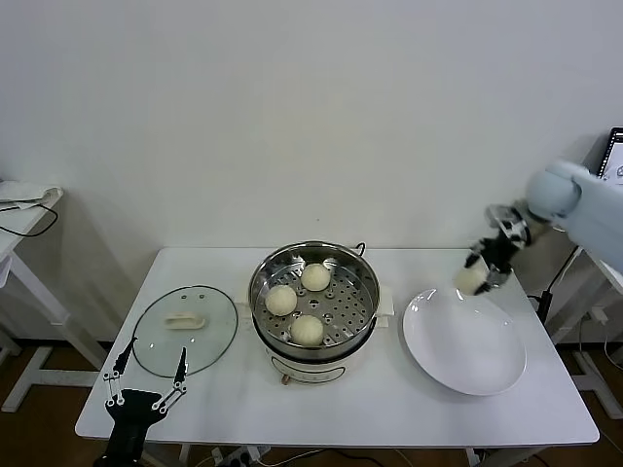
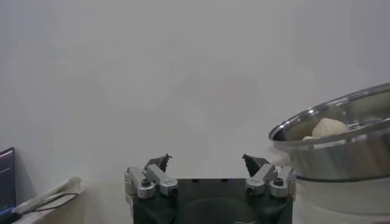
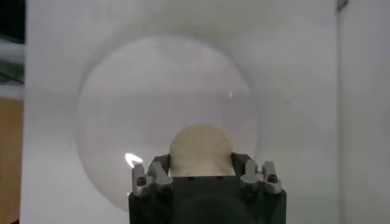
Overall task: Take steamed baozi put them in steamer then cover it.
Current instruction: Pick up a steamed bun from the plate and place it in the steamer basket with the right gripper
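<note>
My left gripper (image 1: 146,373) hangs at the front left corner of the worktop (image 1: 389,409), fingers (image 2: 159,162) spread wide with nothing between them. Just beyond it the glass lid (image 1: 185,329) lies flat on the worktop's left side, its white handle up, touching nothing else. In the middle stands the steamer (image 1: 313,297), uncovered, with three buns on its perforated tray: one (image 1: 281,300) to the left, one (image 1: 314,276) toward the back, one (image 1: 307,330) toward the front. From my left wrist the steamer's shiny rim (image 2: 341,131) shows close by, a bun (image 2: 329,126) peeking above it. To the right lies the white plate (image 1: 465,342), near the worktop's right edge. My right gripper (image 1: 477,279) is up over the plate's far rim, fingers (image 3: 159,168) closed on the fourth bun (image 1: 471,280). From that wrist the bun (image 3: 200,150) sits snug between both fingers, lifted off the plate (image 3: 122,109) below.
</note>
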Available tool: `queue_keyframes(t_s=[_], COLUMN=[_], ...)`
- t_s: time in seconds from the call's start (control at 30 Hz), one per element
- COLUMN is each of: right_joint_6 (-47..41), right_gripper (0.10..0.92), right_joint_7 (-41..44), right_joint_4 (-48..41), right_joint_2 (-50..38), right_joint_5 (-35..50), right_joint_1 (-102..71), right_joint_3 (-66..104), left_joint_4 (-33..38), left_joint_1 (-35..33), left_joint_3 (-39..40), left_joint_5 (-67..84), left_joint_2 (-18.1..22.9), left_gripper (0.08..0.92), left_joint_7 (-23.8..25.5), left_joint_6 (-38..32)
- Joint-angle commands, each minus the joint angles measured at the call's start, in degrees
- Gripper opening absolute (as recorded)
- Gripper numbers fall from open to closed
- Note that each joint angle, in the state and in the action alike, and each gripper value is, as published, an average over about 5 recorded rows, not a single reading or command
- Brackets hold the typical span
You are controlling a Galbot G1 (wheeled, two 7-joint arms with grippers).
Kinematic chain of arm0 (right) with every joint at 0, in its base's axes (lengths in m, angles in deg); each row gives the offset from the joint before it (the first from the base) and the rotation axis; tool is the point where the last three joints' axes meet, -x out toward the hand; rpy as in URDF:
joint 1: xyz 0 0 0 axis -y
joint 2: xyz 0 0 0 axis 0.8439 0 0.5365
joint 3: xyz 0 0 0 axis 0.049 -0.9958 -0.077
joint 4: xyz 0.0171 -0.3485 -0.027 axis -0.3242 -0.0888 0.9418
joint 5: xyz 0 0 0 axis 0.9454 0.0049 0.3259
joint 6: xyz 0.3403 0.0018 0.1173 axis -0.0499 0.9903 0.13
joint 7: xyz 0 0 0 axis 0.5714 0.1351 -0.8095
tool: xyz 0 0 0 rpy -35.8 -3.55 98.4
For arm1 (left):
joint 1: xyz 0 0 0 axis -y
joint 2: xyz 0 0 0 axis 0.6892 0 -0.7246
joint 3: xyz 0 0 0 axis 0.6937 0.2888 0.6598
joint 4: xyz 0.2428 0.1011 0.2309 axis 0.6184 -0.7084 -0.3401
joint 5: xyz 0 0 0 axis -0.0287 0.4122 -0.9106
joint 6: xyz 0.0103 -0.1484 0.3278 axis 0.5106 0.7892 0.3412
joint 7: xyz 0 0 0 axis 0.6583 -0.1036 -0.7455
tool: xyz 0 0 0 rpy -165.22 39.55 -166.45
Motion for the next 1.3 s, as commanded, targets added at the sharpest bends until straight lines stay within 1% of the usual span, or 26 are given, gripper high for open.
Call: queue_keyframes(t_s=[0.03, 0.13, 0.27, 0.5, 0.77, 1.3], right_joint_6=[-7.73, -9.46, -10.86, -12.54, -13.03, -13.6], right_gripper=[0.662, 0.659, 0.654, 0.646, 0.645, 0.645], right_joint_7=[0.88, -0.61, -2.66, -6.42, -9.42, -10.51], right_joint_4=[14.75, 16.33, 16.14, 13.75, 9.24, 6.0], right_joint_2=[10.64, 14.15, 18.12, 22.51, 25.32, 27.55], right_joint_5=[17.94, 19.29, 19.86, 17.71, 16.09, 13.03], right_joint_1=[19.4, 19.26, 17.65, 12.16, 6.72, 1.64], right_joint_3=[-13.04, -13.78, -14.69, -15.0, -14.2, -14.47], left_joint_4=[0.35, 0.45, 0.42, 0.45, 0.36, -0.32], left_joint_1=[0.18, 0.25, 0.22, 0.12, 0.13, 0.39], left_joint_3=[-0.11, -0.13, -0.19, -0.34, -0.75, -0.76], left_joint_5=[0.01, 0.0, 0.0, -0.01, 0.02, 0.16], left_joint_2=[-0.08, 0.01, 0.17, 0.49, 0.57, 0.58], left_gripper=[0.823, 0.823, 0.823, 0.823, 0.823, 0.823], left_joint_7=[-0.05, -0.09, -0.15, -0.23, -0.24, -0.26], left_joint_6=[0.45, 0.49, 0.34, 0.16, 0.05, -0.3])
